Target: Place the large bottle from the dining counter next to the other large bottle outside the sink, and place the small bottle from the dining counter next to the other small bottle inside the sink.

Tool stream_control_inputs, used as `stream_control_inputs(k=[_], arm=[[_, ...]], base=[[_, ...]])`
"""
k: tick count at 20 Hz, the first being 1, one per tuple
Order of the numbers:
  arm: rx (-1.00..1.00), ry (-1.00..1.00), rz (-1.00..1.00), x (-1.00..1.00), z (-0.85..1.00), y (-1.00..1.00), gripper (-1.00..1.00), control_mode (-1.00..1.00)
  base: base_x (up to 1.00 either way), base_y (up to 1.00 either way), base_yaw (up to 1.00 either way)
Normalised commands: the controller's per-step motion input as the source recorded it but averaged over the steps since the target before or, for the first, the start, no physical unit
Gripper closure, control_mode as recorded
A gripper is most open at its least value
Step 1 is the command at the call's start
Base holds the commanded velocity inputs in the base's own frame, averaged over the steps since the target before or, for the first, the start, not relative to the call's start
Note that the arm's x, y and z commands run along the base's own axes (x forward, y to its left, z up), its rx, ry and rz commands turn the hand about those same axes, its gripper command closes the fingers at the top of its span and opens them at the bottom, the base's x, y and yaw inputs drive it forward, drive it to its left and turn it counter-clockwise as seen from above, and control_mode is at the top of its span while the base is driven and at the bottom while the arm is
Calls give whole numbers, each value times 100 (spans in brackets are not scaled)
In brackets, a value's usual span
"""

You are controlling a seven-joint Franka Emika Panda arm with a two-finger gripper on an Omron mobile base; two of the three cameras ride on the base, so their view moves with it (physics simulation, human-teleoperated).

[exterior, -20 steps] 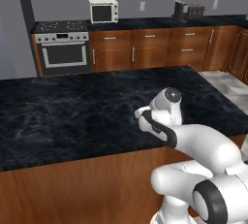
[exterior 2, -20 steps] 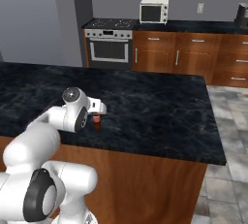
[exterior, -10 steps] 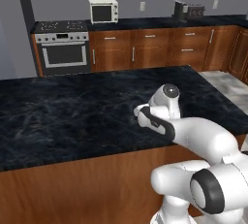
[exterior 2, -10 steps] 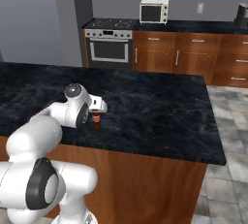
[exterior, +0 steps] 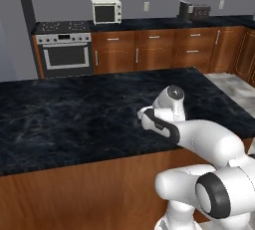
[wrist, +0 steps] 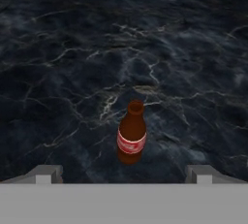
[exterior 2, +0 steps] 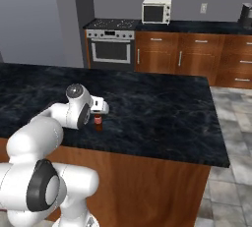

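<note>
1. Hand view: the small bottle (wrist: 131,135) stands upright on the dark stone tabletop (wrist: 72,53), apart from both fingers (wrist: 47,173).
2. The fingers are spread wide, holding nothing.

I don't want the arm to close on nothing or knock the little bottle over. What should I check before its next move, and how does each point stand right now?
1. Small bottle standing upright on the dining counter: ok.
2. Jaws of the gripper open wide enough to take the bottle: ok.
3. Bottle centred between the two fingertips in the hand view: ok, it sits about midway.
4. Jaws already around the bottle: not ok, it stands ahead of the tips, untouched.
5. Counter around the bottle free of other things that could be hit: ok.
6. Height of the tips against the bottle's body: cannot tell; in the right base view the hand hides part of the bottle.
</note>
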Motion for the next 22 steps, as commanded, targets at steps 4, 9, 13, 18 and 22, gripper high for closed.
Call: stream_control_inputs(k=[4, 9, 13, 18, 22], arm=[[0, 0, 0, 0, -7, 0, -100, -100], [0, 0, 0, 7, -17, 0, -100, -100], [0, 0, 0, 10, -11, 0, -100, -100], [0, 0, 0, 14, -4, 0, -100, -100], [0, 0, 0, 15, -4, 0, -100, -100]], base=[[0, 0, 0], [0, 0, 0], [0, 0, 0], [0, 0, 0], [0, 0, 0]])
